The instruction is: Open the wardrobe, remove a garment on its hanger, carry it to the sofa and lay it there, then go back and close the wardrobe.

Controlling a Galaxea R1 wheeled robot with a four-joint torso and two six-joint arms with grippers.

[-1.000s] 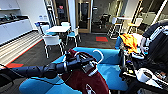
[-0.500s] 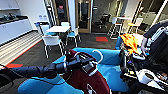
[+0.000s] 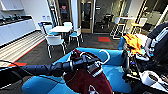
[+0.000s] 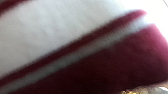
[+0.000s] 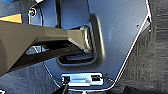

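Note:
My left arm reaches in from the left, over the sofa [image 3: 113, 56], a bright blue one with a curved backrest. My left gripper [image 3: 93, 67] is shut on the white hanger [image 3: 105, 55], whose hook curves up just past it. The maroon garment [image 3: 83, 81] hangs from the hanger above the sofa's seat. Its maroon cloth and white-striped trim [image 4: 100, 75] lie close against the left wrist camera. Other equipment stands dark and upright at the sofa's right end.
A person [image 3: 156, 42] with a control rig stands at the right, beside an orange cloth [image 3: 132, 42] on the sofa's end. White tables [image 3: 61, 28] and white-and-blue chairs [image 3: 55, 41] stand behind the sofa. Counters [image 3: 15, 28] run along the left wall.

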